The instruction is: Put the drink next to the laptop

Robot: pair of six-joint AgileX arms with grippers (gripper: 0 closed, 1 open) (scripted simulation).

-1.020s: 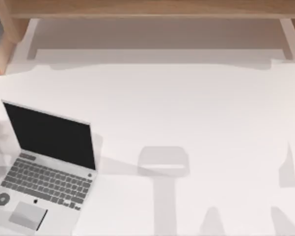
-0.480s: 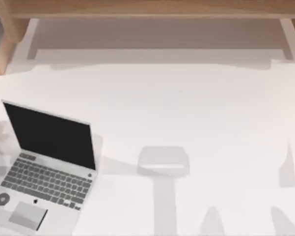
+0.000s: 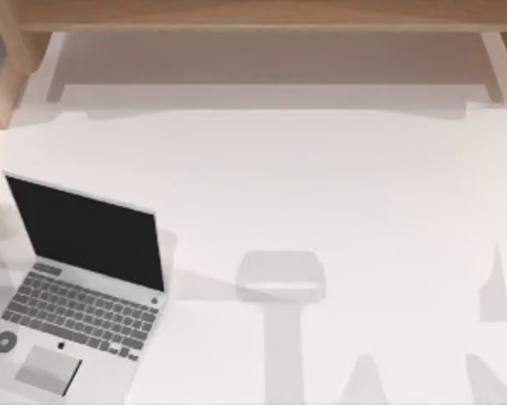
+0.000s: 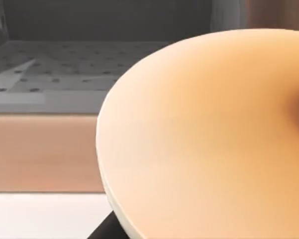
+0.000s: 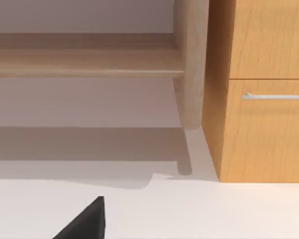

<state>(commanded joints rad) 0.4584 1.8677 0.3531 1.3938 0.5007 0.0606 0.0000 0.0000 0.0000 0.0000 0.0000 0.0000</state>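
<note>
Laptop: laptop (image 3: pixel 80 291) sits open at the table's (image 3: pixel 337 186) left side, near the front edge; screen up and black, keyboard and trackpad toward the front; small round sticker (image 3: pixel 5 342) on the palm rest

Drink: drink (image 4: pixel 209 144) shows as a broad orange curved surface right up against my left wrist camera; I see no straw and no rim detail from here; I judge it is in or just at my left gripper, but I cannot confirm contact

Left gripper: a dark sliver (image 4: pixel 107 230) at the cup's lower edge may be part of a finger; I cannot tell whether the fingers are clenched on the cup or released

Right gripper: one black fingertip (image 5: pixel 87 221) pokes into the right wrist view over white tabletop, facing a wooden cabinet (image 5: pixel 263 89) with a drawer handle (image 5: pixel 276 95) and a post (image 5: pixel 191 64); I cannot tell its finger state; arm looks idle

Stage: I judge the cup is not yet placed; bare table lies to the laptop's right

Risks: grip unverified, so a loose hold could drop or tip the cup on the way; coming in from the left, cup or arm could clip the raised screen; setting down too close could knock the lid or land on the keyboard; tilting could spill onto the laptop
</note>
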